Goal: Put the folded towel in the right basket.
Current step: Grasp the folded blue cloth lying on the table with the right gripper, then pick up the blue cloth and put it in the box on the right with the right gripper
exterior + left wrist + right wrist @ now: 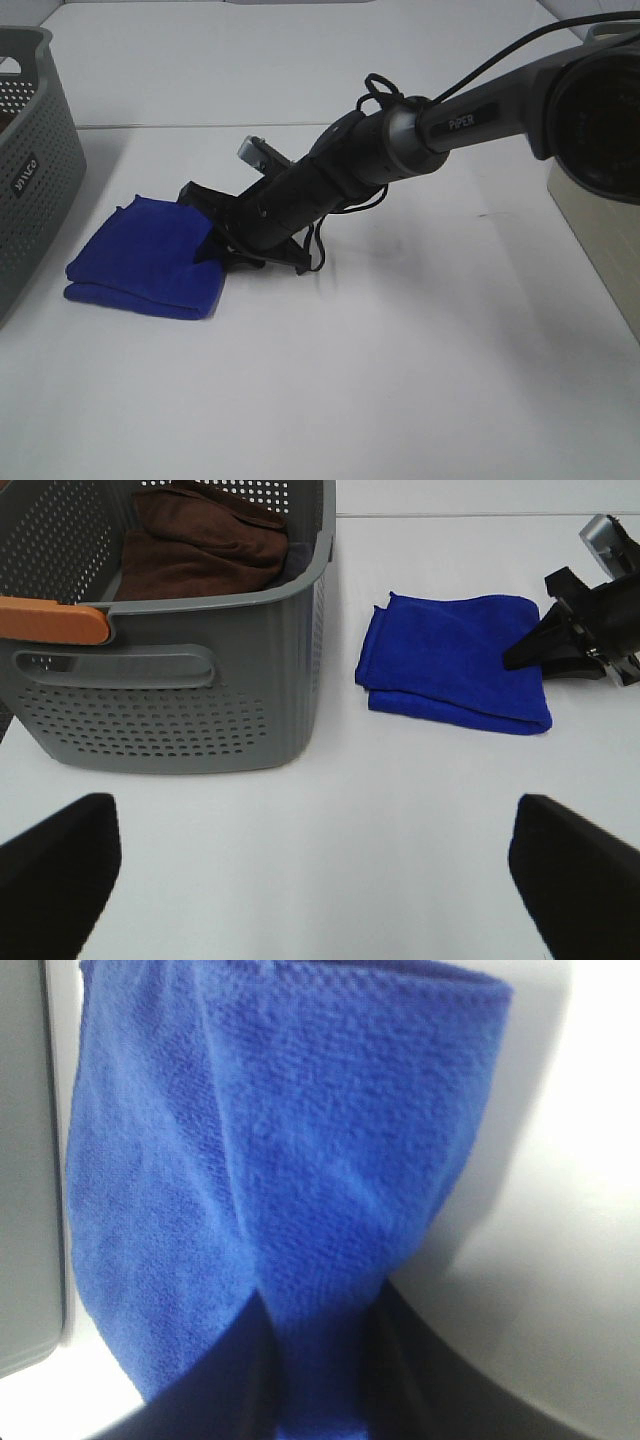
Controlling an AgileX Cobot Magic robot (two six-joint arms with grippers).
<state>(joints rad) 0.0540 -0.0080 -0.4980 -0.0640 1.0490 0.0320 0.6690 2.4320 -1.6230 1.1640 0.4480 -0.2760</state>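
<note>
The left gripper (315, 865) shows only two dark finger stubs, cut off and spread wide. Beyond it, the nubby blue folded towel (455, 655) lies on the white table (330, 810) beside a perforated grey basket (170, 670). The right gripper (205, 240) pinches the towel's edge. The cream right basket (600, 240) is mostly cropped.

towel (140, 260): looked like matt, nubbly blue cloth
basket (170, 695): looked like matt grey plastic, perforated
table (400, 380): looked smooth, white, matt

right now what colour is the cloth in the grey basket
Brown cloth; left wrist view shows it best.
</note>
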